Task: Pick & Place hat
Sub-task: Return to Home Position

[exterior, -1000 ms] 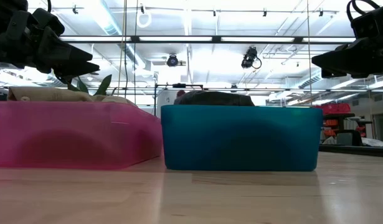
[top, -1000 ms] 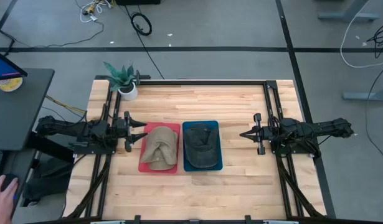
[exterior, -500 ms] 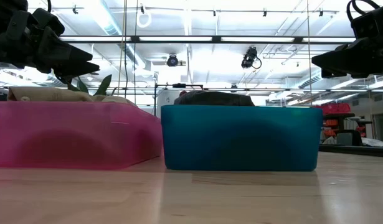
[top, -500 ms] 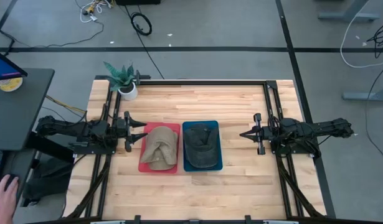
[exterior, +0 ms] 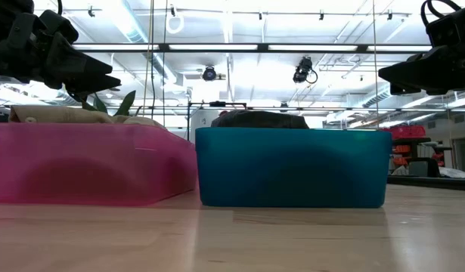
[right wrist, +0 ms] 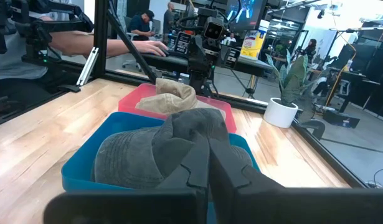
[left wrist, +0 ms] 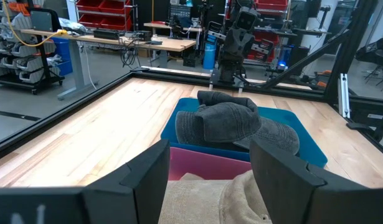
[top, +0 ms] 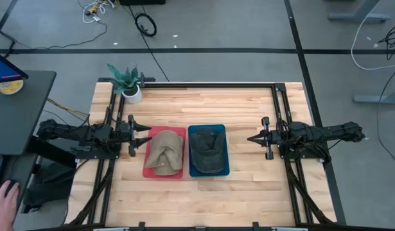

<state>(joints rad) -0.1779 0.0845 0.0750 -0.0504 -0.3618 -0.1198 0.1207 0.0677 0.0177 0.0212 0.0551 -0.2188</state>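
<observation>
Broadly, the wooden table [top: 248, 192] carries two bins side by side at its middle, the red bin [top: 147, 170] on the left and the blue bin [top: 225, 170] on the right; the left arm lies along the left side, its left gripper [top: 140, 136] just beside the red bin, its fingers [left wrist: 141, 180] spread wide and holding nothing; the right gripper [top: 252, 138] sits apart from the blue bin, its fingers pressed together and empty; the brown cap [top: 165, 153] lies in the red bin and the dark grey cap [top: 207, 151] in the blue bin, each with its long axis running from the table's far edge to its near edge; which end is the brim I cannot tell; a potted plant [top: 128, 83] stands at the far left corner.
</observation>
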